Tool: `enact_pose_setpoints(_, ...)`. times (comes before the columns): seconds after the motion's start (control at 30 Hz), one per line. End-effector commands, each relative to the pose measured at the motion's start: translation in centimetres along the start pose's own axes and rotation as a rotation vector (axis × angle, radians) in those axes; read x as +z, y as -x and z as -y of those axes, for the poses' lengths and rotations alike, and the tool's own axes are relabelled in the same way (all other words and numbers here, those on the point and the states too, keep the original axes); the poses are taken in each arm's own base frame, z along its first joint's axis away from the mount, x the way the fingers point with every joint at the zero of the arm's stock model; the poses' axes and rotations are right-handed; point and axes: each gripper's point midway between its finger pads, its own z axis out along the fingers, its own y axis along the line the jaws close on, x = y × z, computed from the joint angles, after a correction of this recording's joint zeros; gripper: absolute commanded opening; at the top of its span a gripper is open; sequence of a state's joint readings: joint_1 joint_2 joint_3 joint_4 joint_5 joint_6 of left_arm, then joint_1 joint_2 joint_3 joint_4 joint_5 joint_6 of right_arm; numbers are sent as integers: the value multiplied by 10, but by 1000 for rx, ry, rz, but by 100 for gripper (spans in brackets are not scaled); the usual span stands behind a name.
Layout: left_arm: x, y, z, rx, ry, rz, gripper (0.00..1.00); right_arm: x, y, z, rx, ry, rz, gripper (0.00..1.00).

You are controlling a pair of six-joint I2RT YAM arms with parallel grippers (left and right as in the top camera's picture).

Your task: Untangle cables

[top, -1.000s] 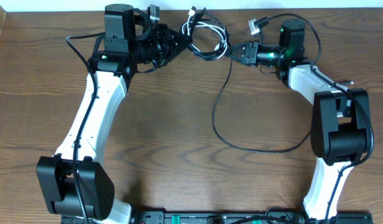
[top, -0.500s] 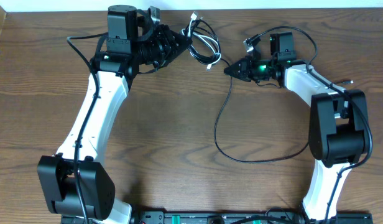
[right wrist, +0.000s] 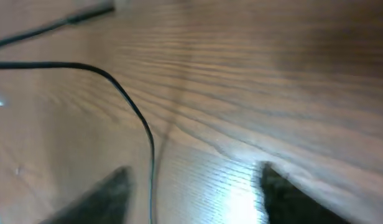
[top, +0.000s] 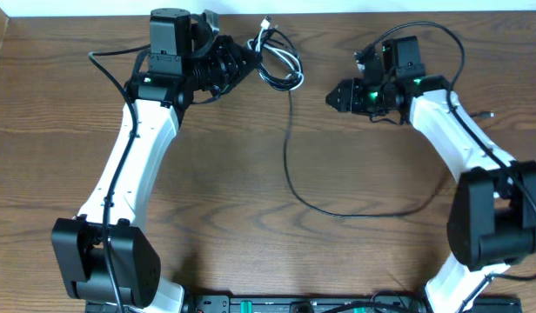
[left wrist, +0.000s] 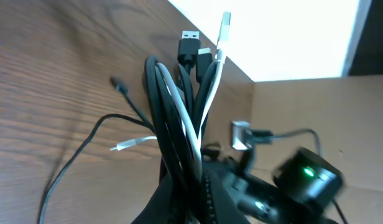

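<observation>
My left gripper (top: 244,63) is shut on a bundle of cables (top: 278,64) at the table's far edge. In the left wrist view the gripper (left wrist: 191,190) clamps black and white cords (left wrist: 179,130) whose plug ends (left wrist: 191,45) stick up. One long thin black cable (top: 287,165) trails from the bundle toward me and loops right across the table. My right gripper (top: 332,94) stands open to the right of the bundle, holding nothing. Seen from the right wrist, that cable (right wrist: 148,143) passes between the spread fingers (right wrist: 107,193), near the left one of the gripper (right wrist: 194,196).
The wooden table's far edge (top: 338,15) runs just behind the bundle. A cardboard wall (left wrist: 316,106) shows beyond it in the left wrist view. The right arm's own thicker black cable (top: 442,35) arcs over its wrist.
My right gripper has opened and let go of the long black cable, then drawn back to the right. The cable's loop has dropped and swung left. The left gripper has stayed put.
</observation>
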State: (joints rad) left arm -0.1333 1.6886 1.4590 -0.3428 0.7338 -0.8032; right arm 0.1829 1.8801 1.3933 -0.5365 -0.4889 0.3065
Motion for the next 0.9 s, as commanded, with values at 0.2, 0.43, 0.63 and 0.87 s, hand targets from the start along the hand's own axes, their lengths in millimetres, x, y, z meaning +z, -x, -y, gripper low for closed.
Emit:
enact_pose_setpoints(0.2,-11,13,-2,99,61,77,7,-13,-12,4,-17,-73,-32,99)
enact_pose_setpoints(0.43,-15,13,-31,44,199,104,7,-13,-9,5,-19,-75,-21,99)
enact_pose_setpoints(0.63,-17,10,-44,28,263,108,7,-14,-9,6,-17,-76,-20,99)
enact_pose_setpoints(0.87,-17,10,-44,28,264,107,7,-12,-12,4,-19,-75,-33,99)
